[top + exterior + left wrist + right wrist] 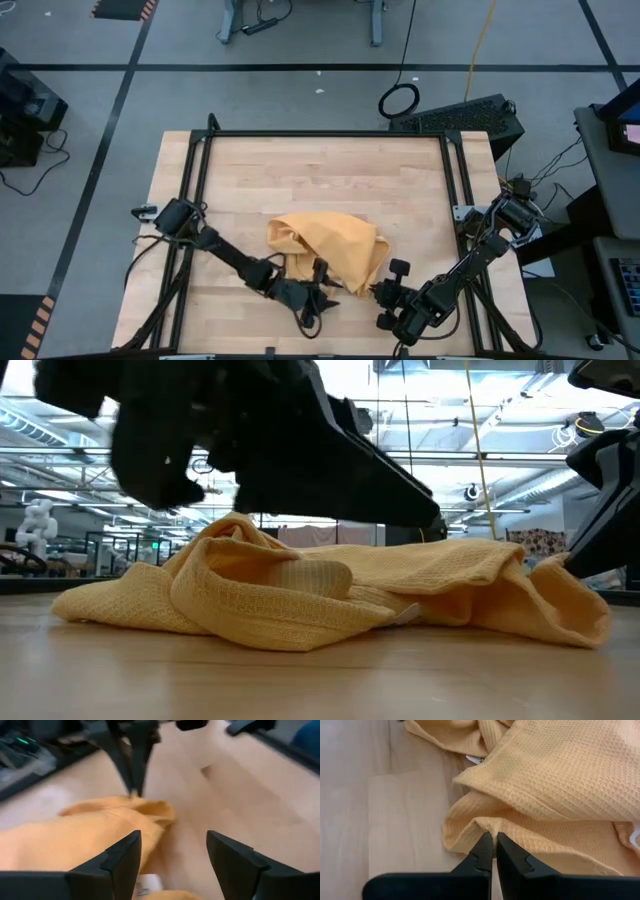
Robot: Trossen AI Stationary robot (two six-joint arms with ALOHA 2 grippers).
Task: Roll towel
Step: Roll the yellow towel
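The mustard-yellow towel [330, 245] lies crumpled in a heap on the wooden table [300, 170], near its middle; it also shows in the low view [330, 600]. My left gripper [320, 290] is open at the heap's near edge, its fingers standing above the cloth and the bare wood [172, 850]. My right gripper [380, 292] is at the heap's near right end, shut on the towel's edge [494, 842]. My right gripper pinches a folded edge of the towel [482, 826] at the heap's near right end between its two fingers. The fingers slant down from the table's near right side. The towel lies slack on the table, with the rest of the heap beyond the fingers.
Bare wood lies on all sides of the heap, widest toward the far edge. A black frame [320, 133] runs along the table's far and side edges. A white label [475, 759] sticks out from the folds.
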